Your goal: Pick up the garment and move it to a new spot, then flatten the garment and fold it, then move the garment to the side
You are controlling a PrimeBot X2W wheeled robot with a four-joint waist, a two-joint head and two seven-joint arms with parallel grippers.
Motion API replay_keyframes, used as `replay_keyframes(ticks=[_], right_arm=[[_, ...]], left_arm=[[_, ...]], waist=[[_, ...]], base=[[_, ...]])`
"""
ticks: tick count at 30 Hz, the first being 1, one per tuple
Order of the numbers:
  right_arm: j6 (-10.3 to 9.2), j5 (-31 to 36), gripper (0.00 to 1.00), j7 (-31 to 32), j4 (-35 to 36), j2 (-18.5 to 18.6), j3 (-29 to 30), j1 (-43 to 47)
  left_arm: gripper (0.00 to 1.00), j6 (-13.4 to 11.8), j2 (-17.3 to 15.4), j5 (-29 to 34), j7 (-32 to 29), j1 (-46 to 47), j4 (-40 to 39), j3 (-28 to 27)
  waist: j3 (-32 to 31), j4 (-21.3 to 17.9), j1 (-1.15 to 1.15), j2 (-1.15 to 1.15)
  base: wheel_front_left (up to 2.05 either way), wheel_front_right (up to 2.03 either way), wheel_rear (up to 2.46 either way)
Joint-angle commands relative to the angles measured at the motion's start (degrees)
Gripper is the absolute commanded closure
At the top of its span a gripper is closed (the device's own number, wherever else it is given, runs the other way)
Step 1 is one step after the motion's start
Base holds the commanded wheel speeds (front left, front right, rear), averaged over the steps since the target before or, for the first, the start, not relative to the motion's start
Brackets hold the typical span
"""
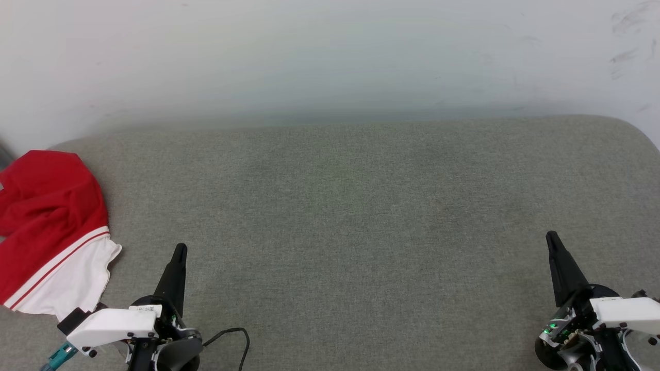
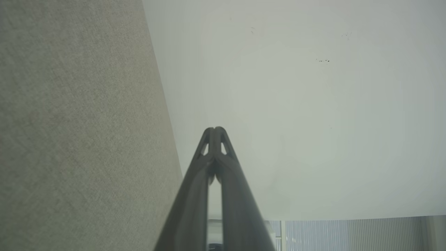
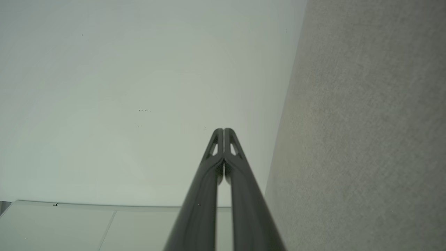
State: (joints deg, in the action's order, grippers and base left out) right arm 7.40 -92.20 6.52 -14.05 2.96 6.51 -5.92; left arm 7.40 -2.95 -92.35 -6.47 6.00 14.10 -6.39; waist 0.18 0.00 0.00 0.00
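A crumpled garment (image 1: 46, 216), red with a white sleeve and a thin red stripe at the seam, lies bunched at the far left edge of a grey fabric-covered tabletop (image 1: 340, 206), partly cut off by the head view's frame. The lettering on its chest cannot be made out.

The robot's left pincer (image 1: 180, 251) sits at the lower left, its two dark fingers pressed together into a single point and gripping nothing. It stands just right of the white sleeve, its tip apart from the cloth. The left wrist view shows the same pincer (image 2: 215, 130) with its tips meeting and nothing between them.

Well apart, at the lower right, the right pincer (image 1: 551, 238) is likewise closed and empty. The right wrist view shows its tips (image 3: 223, 130) touching against a pale wall (image 1: 330, 56).

A black cable (image 1: 234, 336) loops on the tabletop beside the left arm's white casing (image 1: 111, 325). The broad middle of the tabletop lies between the two arms.
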Motion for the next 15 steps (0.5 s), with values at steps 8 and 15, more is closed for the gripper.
replay_keyframes(ticks=[8,15], right_arm=[[0.17,0.2,1.0,0.0,0.0,-0.2,0.0,-0.6],[0.17,0.2,1.0,0.0,0.0,-0.2,0.0,-0.6]], left_arm=[[1.0,0.2,0.0,0.3,-0.2,0.5,0.0,-0.2],[1.0,0.2,0.0,0.3,-0.2,0.5,0.0,-0.2]], waist=[[0.0,0.0,0.0,0.0],[0.0,0.0,0.0,0.0]], base=[[0.0,0.0,0.0],[0.0,0.0,0.0]])
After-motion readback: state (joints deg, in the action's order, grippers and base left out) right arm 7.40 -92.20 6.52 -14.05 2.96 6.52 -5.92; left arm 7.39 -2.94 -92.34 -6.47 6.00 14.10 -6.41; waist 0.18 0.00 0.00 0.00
